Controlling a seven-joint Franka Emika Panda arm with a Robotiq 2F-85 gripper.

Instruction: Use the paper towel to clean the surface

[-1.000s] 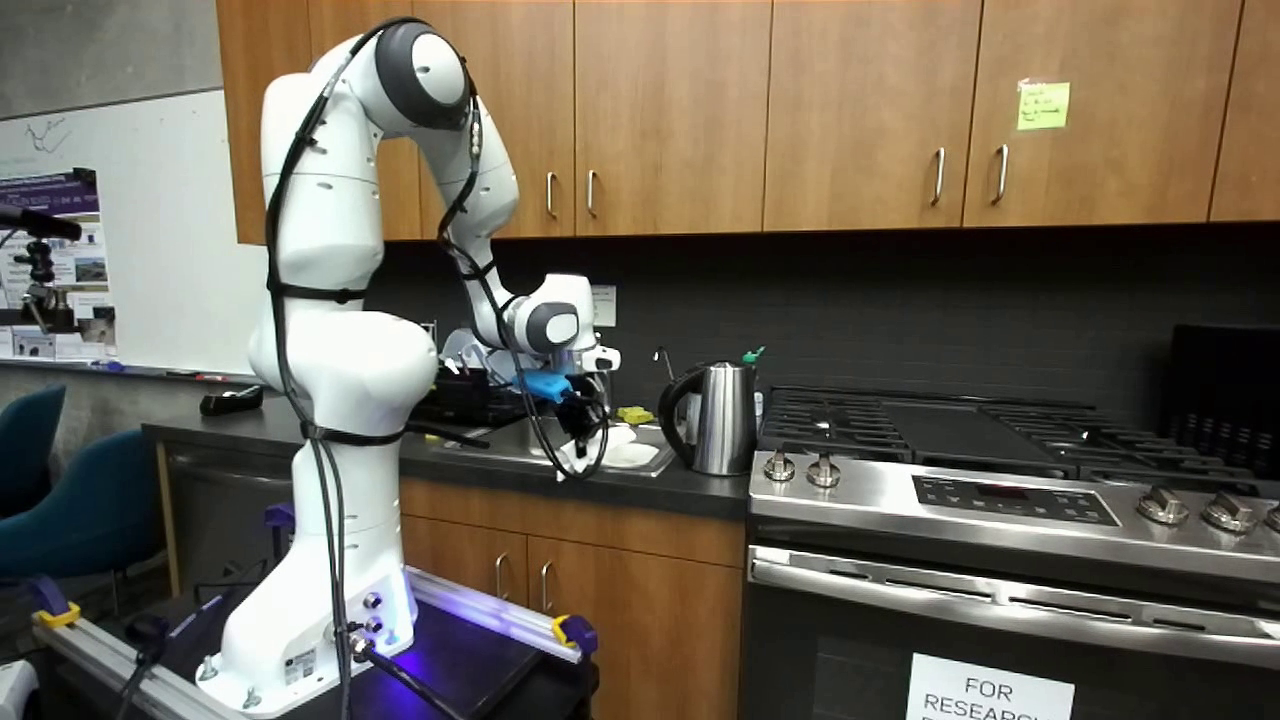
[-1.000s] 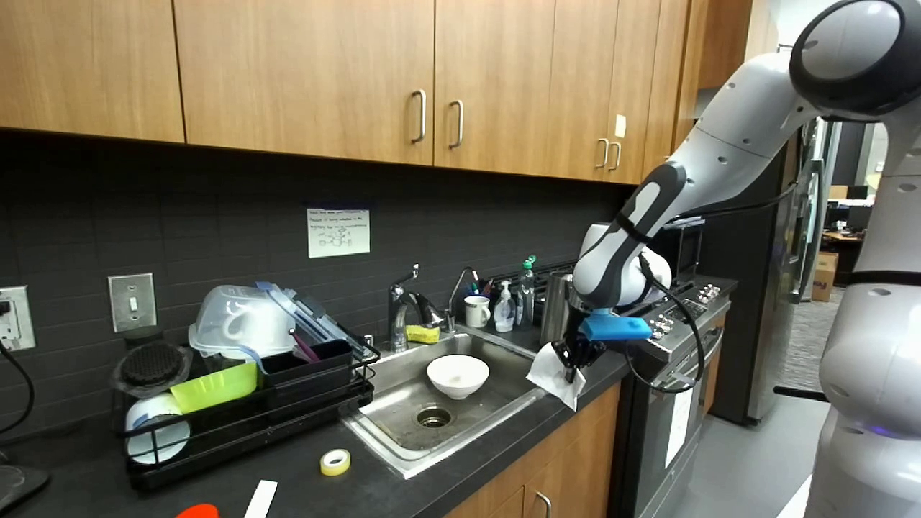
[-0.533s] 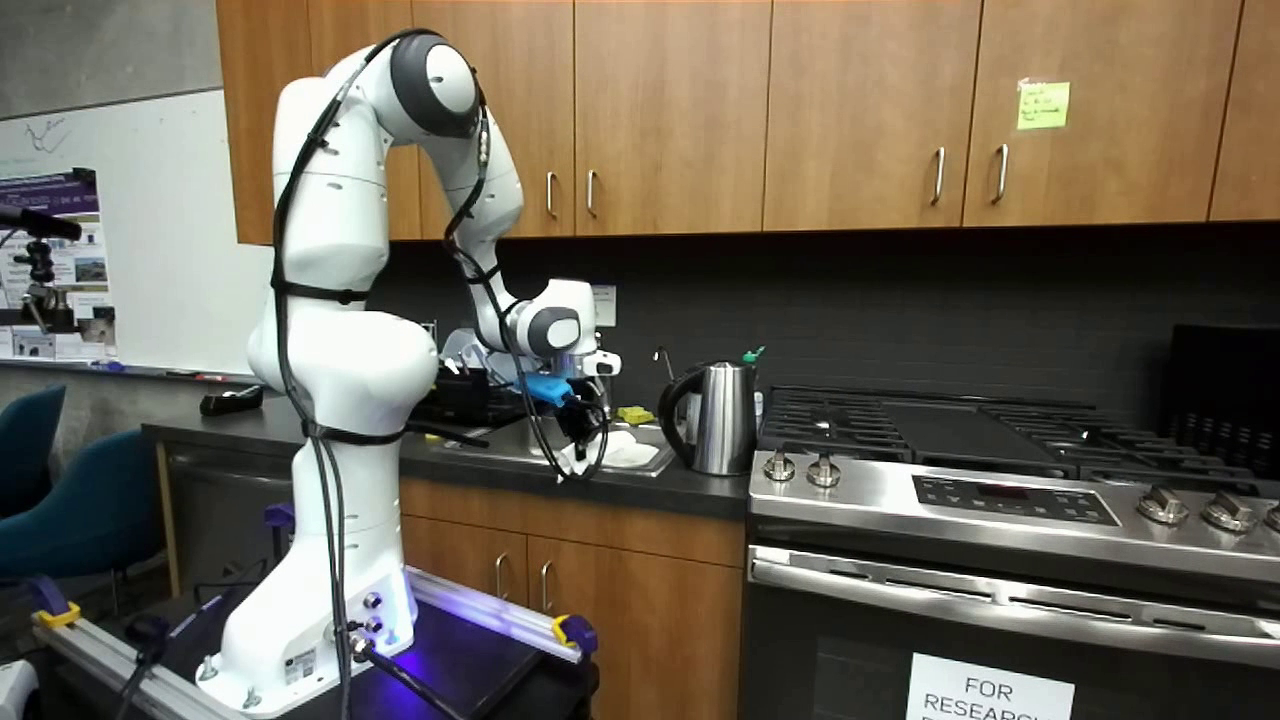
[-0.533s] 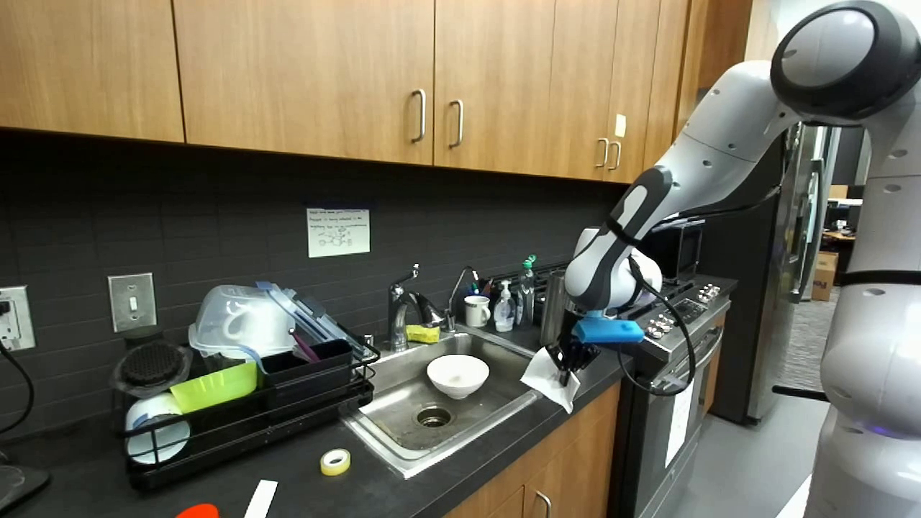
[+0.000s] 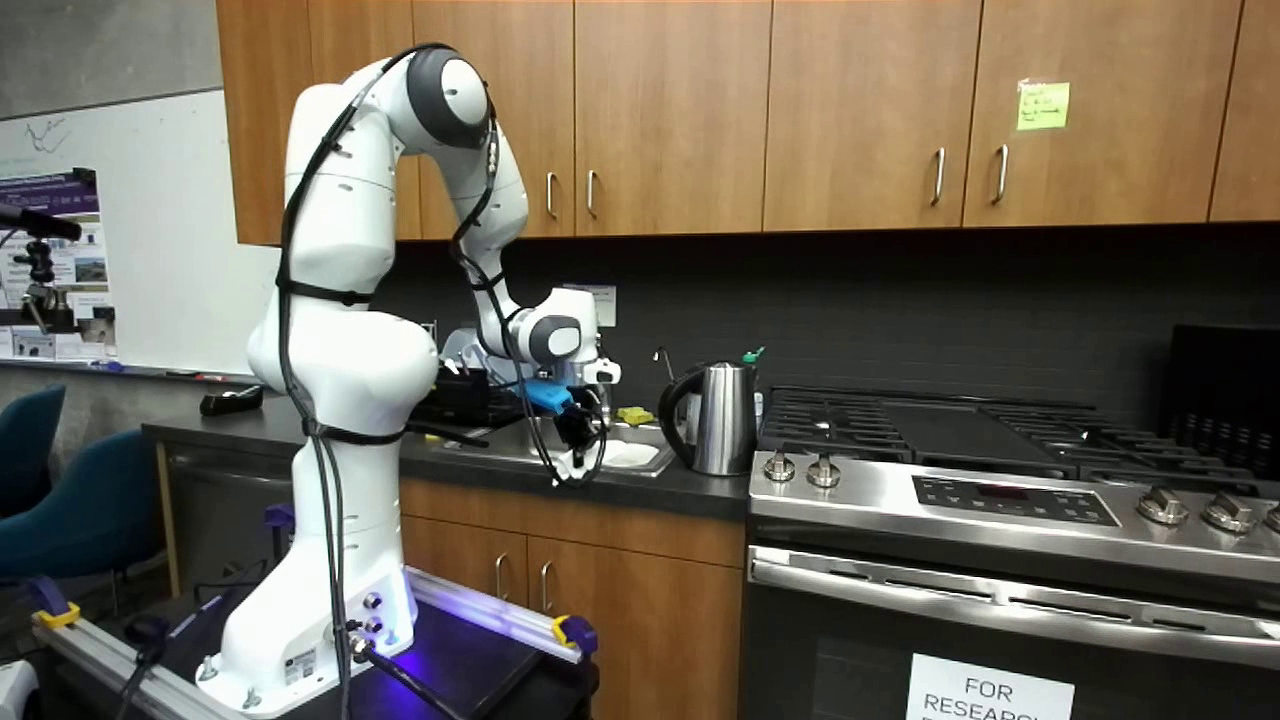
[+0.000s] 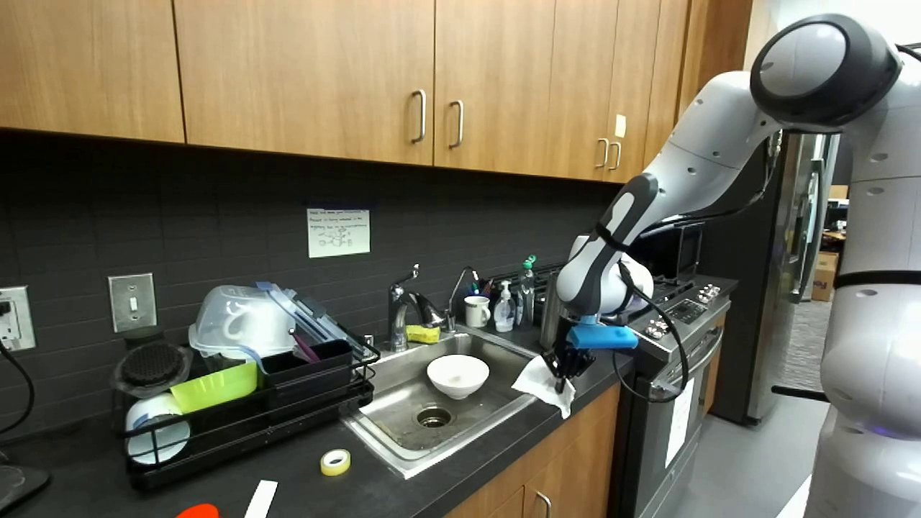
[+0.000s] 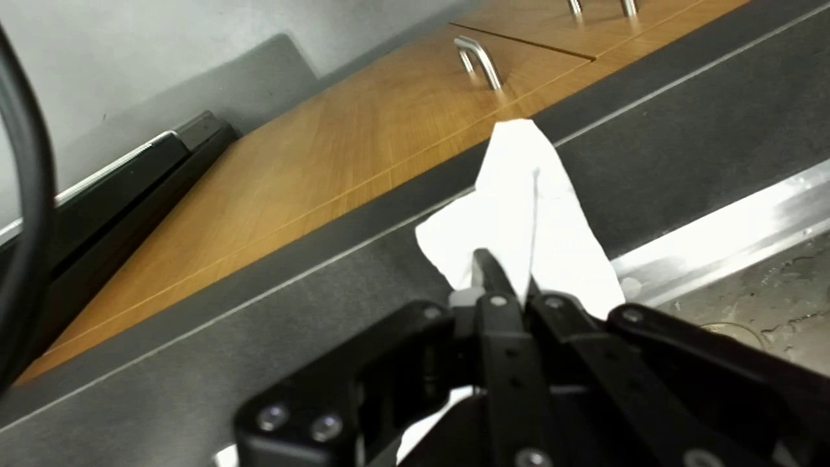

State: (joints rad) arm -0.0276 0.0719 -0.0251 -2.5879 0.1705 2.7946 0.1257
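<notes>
The white paper towel [image 6: 538, 381] is held in my gripper [image 6: 561, 387] over the dark countertop [image 6: 367, 489], between the sink and the front edge. In the wrist view, my gripper [image 7: 509, 275] is shut on the towel [image 7: 519, 207], which spreads out ahead of the fingertips. One end reaches across the counter's front edge, and the other side reaches the sink rim. It seems to lie on the countertop [image 7: 681, 168], but contact under the fingers is hidden. In an exterior view the gripper [image 5: 578, 460] is partly hidden by cables, with some towel [image 5: 566, 470] showing.
A steel sink [image 6: 403, 453] holds a white bowl [image 6: 457, 375]. A kettle [image 5: 724, 420] stands between sink and stove [image 5: 860, 480]. A black dish rack [image 6: 252, 424], a tape roll [image 6: 334, 462] and a yellow sponge [image 6: 422, 334] are on the counter side.
My gripper has moved a little along the counter's front strip with the towel, away from the stove and kettle. The arm's elbow has come down and forward. The towel stays held.
</notes>
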